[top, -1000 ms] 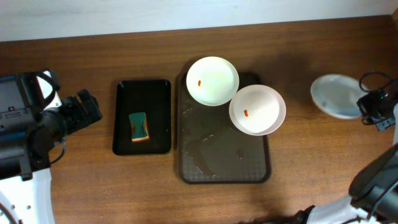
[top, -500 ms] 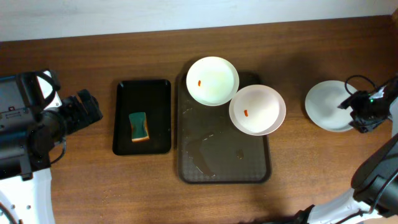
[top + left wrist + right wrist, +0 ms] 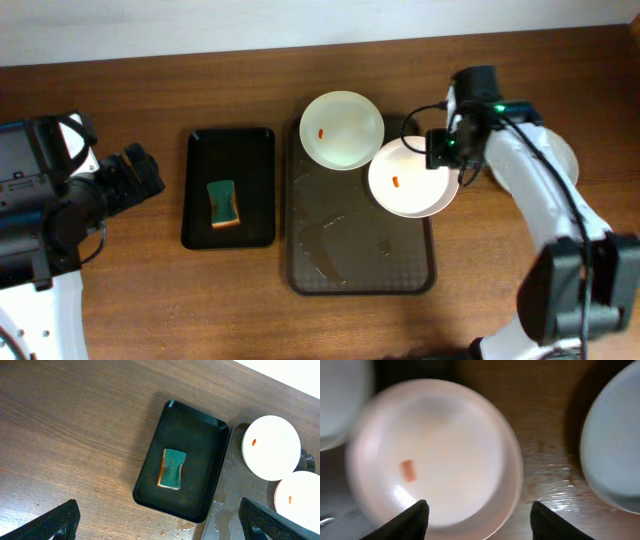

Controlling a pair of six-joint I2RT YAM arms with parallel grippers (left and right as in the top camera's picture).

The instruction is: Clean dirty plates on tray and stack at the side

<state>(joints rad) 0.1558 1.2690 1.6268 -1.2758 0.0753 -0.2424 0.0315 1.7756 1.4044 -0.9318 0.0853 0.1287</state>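
Likely stiff, light, slick, chippable: pinch smeared plate (image 3: 435, 455) at rim overhanging tray (image 3: 360, 270), with right gripper (image 3: 479, 515) gaping, empty

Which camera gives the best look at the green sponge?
The left wrist view: the sponge lies large and unobstructed in the black tray. Overhead shows it smaller; the right wrist view misses it.

On the tray (image 3: 360, 255), the near half lies bare, open to my pincer; two plates (image 3: 342, 130) crowd its far half; a black tray (image 3: 252, 205) flanks its left.
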